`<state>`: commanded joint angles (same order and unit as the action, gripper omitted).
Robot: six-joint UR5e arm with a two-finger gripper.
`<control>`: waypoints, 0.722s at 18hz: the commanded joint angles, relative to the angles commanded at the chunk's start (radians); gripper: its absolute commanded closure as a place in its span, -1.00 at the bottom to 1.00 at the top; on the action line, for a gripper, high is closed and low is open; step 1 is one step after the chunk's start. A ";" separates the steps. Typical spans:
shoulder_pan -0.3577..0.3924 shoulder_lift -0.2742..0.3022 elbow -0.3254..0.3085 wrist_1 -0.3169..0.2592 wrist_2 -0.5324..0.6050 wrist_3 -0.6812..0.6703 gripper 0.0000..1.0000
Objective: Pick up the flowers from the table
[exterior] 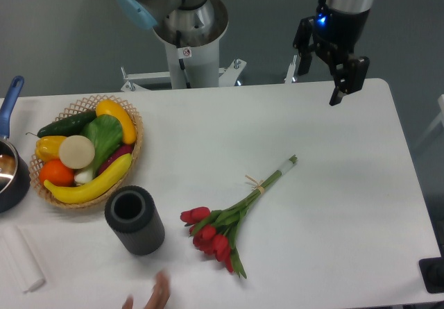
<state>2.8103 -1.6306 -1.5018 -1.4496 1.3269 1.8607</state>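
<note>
Bunch of red tulips with green stems (229, 226) lying lower centre on white rounded table (333, 184); black two-finger gripper (320, 80) upper right, fingers apart, empty.

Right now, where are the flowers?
The flowers lie flat on the white table, centre-front, just right of the dark cylinder.

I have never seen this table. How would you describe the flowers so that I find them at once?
Start at the white table and look at its middle, toward the front edge, right of the dark cylindrical cup. There the flowers lie flat: red tulips with thin green stems pointing up and right, tied by a tan band. Unlike the produce in the wicker basket, they lie loose on the tabletop.
</note>
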 joint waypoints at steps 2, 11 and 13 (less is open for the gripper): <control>-0.002 0.000 0.002 0.003 0.003 0.003 -1.00; -0.005 0.002 -0.011 0.003 -0.002 -0.026 -1.00; -0.005 0.006 -0.018 0.012 -0.002 -0.083 -1.00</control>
<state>2.8057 -1.6245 -1.5202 -1.4374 1.3254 1.7782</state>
